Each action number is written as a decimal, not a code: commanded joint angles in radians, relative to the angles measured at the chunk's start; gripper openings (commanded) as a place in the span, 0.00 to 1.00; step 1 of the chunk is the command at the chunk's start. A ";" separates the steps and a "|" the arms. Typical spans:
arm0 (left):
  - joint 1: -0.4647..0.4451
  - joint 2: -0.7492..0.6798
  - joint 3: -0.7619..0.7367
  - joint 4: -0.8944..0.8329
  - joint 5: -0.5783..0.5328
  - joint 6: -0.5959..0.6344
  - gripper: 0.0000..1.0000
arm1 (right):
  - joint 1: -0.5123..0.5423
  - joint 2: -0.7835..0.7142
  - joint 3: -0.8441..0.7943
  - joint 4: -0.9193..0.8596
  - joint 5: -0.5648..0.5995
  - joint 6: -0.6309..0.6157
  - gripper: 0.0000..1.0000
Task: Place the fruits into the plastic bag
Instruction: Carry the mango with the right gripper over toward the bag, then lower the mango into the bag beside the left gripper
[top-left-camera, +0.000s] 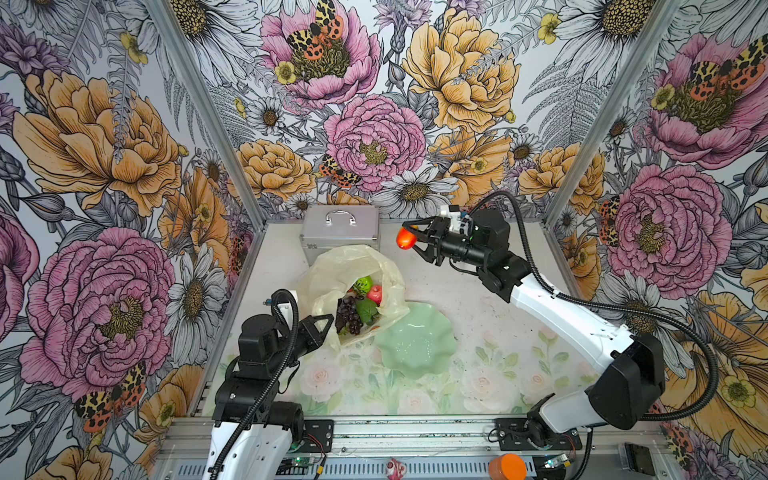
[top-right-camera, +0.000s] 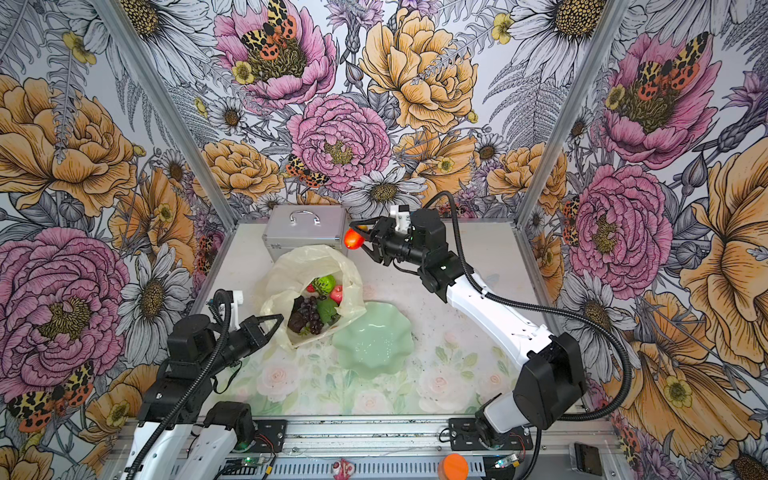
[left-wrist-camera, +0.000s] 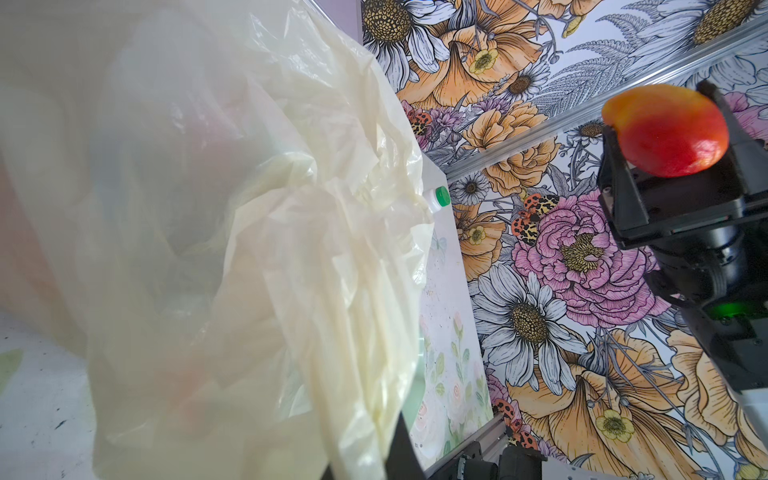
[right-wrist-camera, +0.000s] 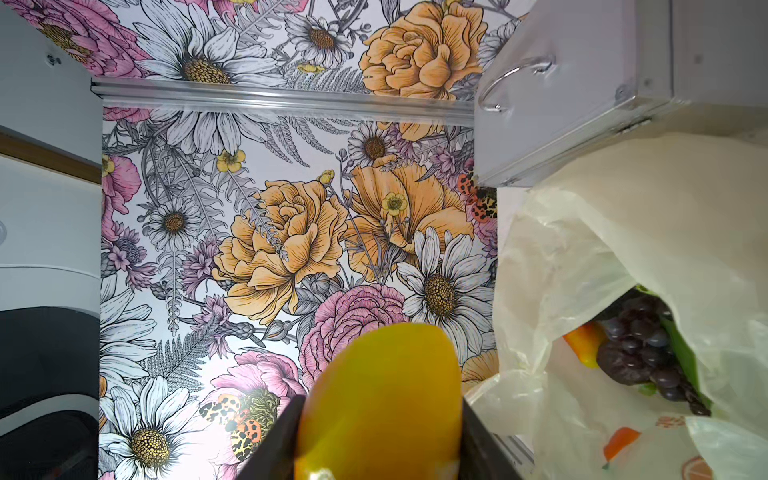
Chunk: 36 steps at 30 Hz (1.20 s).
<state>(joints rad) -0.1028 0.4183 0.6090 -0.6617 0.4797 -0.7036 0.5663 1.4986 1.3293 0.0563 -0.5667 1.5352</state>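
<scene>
Red-yellow mango (left-wrist-camera: 669, 131) sits clamped between the jaws of the right gripper (top-left-camera: 410, 238), raised off the table beside the metal case (top-left-camera: 338, 232). The plastic bag (top-left-camera: 332, 266) lies below that gripper and off toward the left gripper (top-left-camera: 329, 321), which is shut, apparently pinching the bag's near rim so the mouth gapes. Inside show the grapes (top-left-camera: 349, 313), an apple (top-left-camera: 375, 293) and a bumpy green ball (top-left-camera: 363, 284). The green dish (top-left-camera: 415, 340) beside the bag looks empty, so this is probably the last fruit. To do it well, carry the mango over the open mouth, lower it past the flimsy far flap, then release low so it settles rather than rolling out.
</scene>
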 joint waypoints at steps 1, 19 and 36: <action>-0.006 -0.016 -0.009 0.014 -0.012 0.007 0.00 | 0.035 0.043 0.047 0.018 -0.036 0.024 0.31; 0.001 -0.021 -0.008 0.013 -0.016 0.006 0.00 | 0.186 0.254 0.079 0.039 -0.073 0.036 0.30; 0.005 -0.012 -0.009 0.013 -0.013 0.007 0.00 | 0.265 0.353 -0.021 0.097 -0.110 0.037 0.30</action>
<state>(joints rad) -0.1017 0.4110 0.6090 -0.6617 0.4797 -0.7036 0.8207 1.8187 1.3247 0.1112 -0.6575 1.5715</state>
